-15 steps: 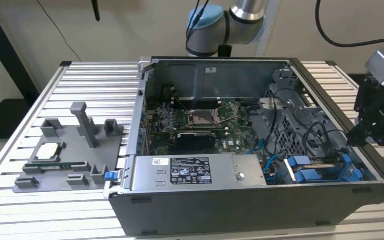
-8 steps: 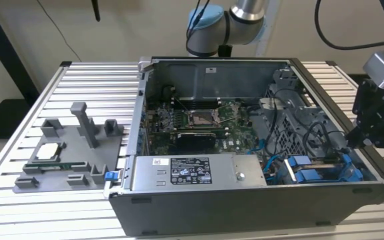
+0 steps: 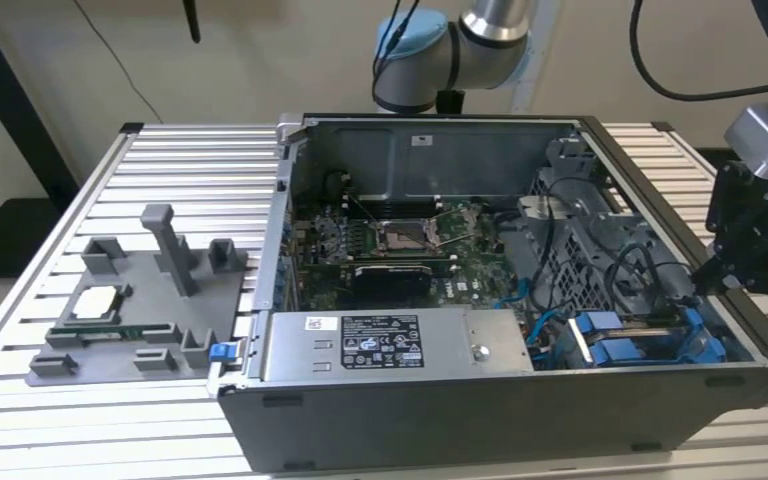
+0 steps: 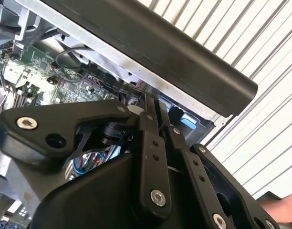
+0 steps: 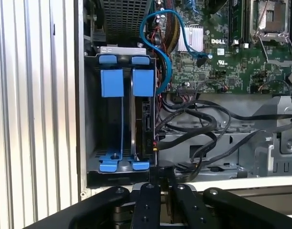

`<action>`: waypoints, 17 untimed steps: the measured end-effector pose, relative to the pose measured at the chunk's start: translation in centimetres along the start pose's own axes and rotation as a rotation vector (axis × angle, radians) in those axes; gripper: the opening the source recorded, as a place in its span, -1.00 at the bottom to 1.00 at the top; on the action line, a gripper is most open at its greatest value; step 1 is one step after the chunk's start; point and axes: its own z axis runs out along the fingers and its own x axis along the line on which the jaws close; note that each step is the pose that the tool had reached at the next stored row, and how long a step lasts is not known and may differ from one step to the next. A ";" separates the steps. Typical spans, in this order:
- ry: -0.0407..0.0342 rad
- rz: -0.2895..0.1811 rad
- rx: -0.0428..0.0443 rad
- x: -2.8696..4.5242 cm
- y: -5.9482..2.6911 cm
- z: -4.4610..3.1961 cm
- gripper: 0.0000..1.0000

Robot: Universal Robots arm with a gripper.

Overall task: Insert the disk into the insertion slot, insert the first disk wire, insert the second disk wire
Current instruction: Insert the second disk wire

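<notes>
Pincer (image 5: 158, 183): nearest the lens, fingers together, poised above the disk (image 5: 145, 129), already seated in the insertion slot (image 5: 91, 119). Advice: descend squarely toward its connector edge, clear of cables.

Open computer case (image 3: 518, 420) on the slatted table (image 3: 37, 280). Motherboard (image 3: 398, 240) at case centre; power-supply box (image 3: 398, 345) along its near wall; drive cage (image 3: 638, 340) in the corner toward the exterior view's right. Fixture tray (image 3: 131, 320) beside the case, toward the exterior view's left.
</notes>
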 end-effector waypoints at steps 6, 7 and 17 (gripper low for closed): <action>-0.0080 0.007 0.0009 -0.17 0.70 -1.35 -1.00; -0.0090 0.008 0.0009 -0.18 0.84 -1.47 -1.00; -0.0102 0.013 0.0016 -0.17 3.45 -1.90 -1.00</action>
